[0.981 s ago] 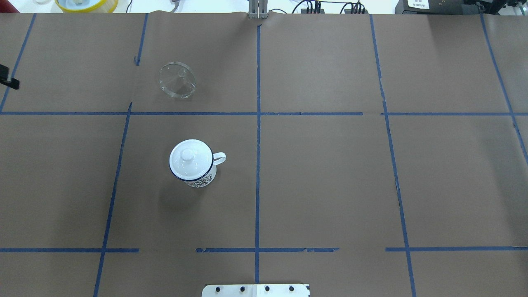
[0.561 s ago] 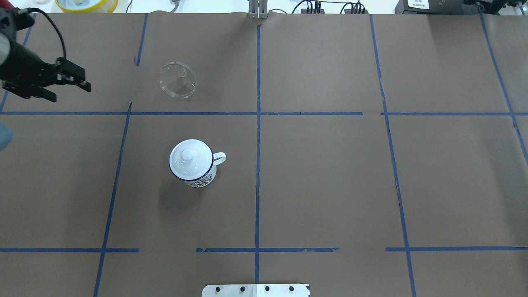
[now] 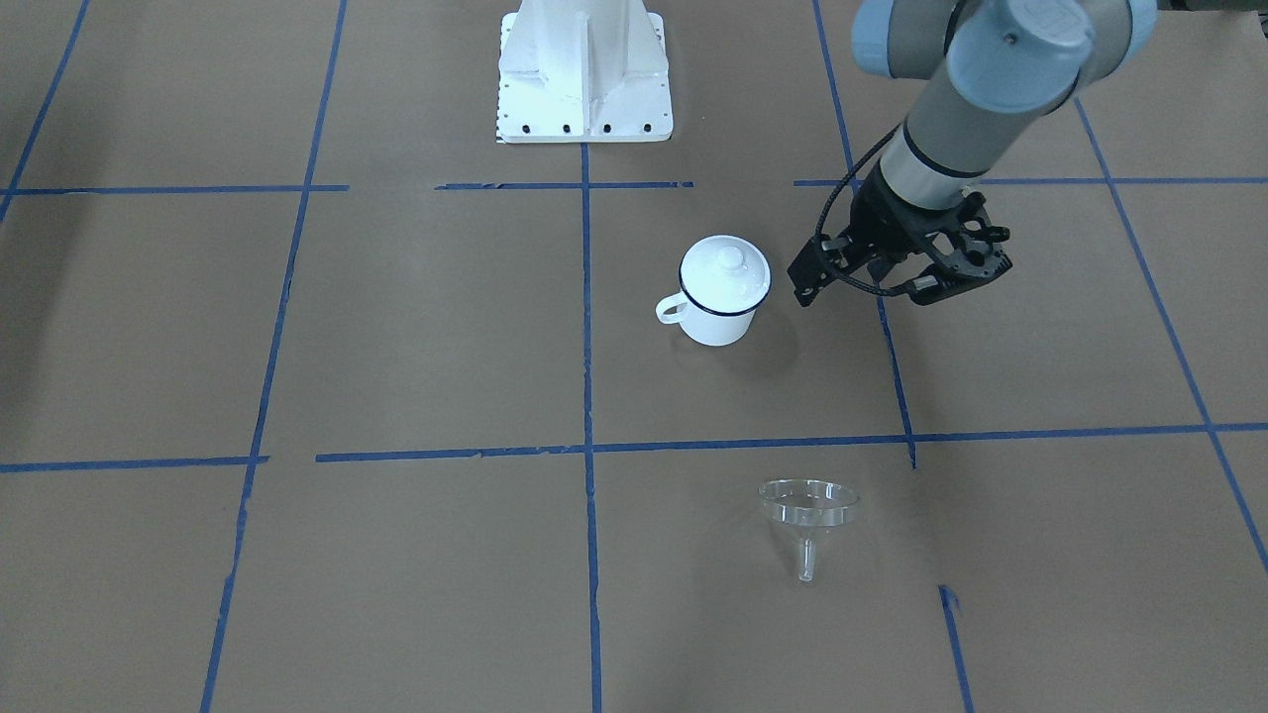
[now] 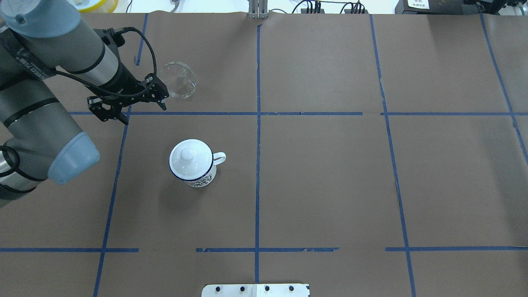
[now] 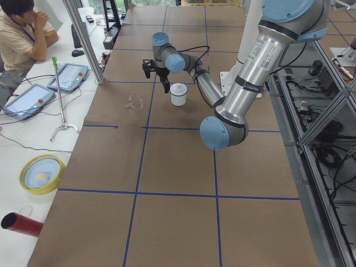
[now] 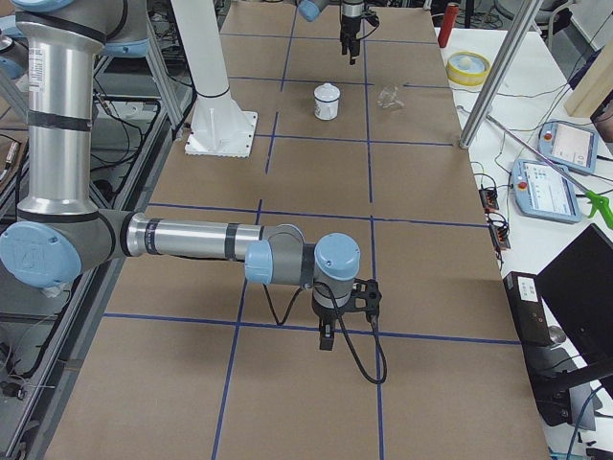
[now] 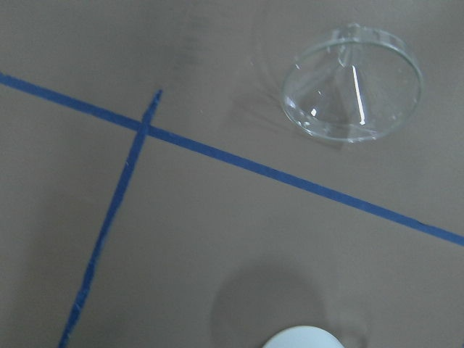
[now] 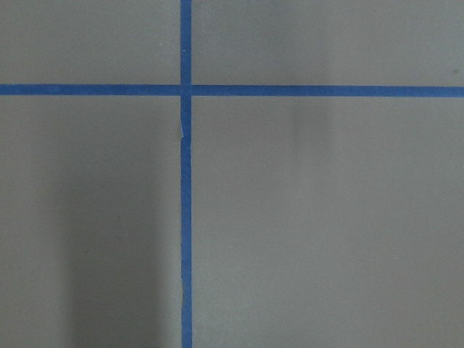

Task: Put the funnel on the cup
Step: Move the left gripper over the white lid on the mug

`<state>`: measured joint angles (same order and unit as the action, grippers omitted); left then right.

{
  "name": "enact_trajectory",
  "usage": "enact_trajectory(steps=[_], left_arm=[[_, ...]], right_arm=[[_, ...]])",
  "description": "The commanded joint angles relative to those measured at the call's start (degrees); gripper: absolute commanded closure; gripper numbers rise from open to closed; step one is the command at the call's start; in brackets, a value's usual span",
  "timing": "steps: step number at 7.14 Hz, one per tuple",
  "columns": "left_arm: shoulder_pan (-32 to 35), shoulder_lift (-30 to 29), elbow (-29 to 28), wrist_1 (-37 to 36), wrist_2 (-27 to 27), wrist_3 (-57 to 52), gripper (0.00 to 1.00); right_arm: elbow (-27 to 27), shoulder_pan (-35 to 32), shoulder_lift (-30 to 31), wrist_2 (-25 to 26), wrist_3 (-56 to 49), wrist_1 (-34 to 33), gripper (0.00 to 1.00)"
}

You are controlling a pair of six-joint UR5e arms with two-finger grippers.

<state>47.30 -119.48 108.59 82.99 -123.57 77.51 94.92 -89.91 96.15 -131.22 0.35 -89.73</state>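
The clear funnel (image 4: pixel 178 80) lies tilted on its side on the brown paper at the far left; it also shows in the front view (image 3: pixel 807 505) and the left wrist view (image 7: pixel 353 83). The white cup (image 4: pixel 198 175) with a dark rim stands nearer the robot, and a white domed lid (image 4: pixel 187 156) sits on it. My left gripper (image 4: pixel 144 114) hangs open and empty above the table, beside the funnel and left of the cup (image 3: pixel 715 292). My right gripper (image 6: pixel 326 337) shows only in the exterior right view, over bare paper far from both; it is open and empty.
The brown paper table cover carries blue tape lines (image 4: pixel 258 123). The white robot base (image 3: pixel 584 79) is at the near middle edge. A yellow bowl (image 4: pixel 86 4) sits beyond the far left corner. An operator (image 5: pixel 19 33) and tablets (image 5: pixel 69 75) are beside the table.
My left arm has come in from the left edge and swung right, bringing the open gripper close to the funnel. The funnel and the cup have not moved.
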Motion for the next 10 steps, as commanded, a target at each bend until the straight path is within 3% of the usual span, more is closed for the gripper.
enact_trajectory(steps=[1, 5, 7, 8, 10], left_arm=[[-5.4, -1.5, 0.7, -1.7, 5.0, 2.9, 0.00], [-10.7, -3.0, -1.3, -1.6, 8.3, 3.9, 0.00], [-11.5, -3.8, -2.1, -1.6, 8.3, 4.1, 0.07], [-11.5, -3.7, -2.2, -1.7, 8.2, 4.1, 0.22], [-11.5, -3.7, -2.1, -1.7, 8.0, 4.1, 0.73]], right_arm=[[0.0, 0.0, 0.0, 0.0, 0.0, 0.0, 0.00], [0.0, 0.0, 0.0, 0.0, 0.0, 0.0, 0.00], [0.0, 0.0, 0.0, 0.0, 0.0, 0.0, 0.00], [0.0, 0.0, 0.0, 0.0, 0.0, 0.0, 0.00], [0.0, 0.0, 0.0, 0.0, 0.0, 0.0, 0.00]])
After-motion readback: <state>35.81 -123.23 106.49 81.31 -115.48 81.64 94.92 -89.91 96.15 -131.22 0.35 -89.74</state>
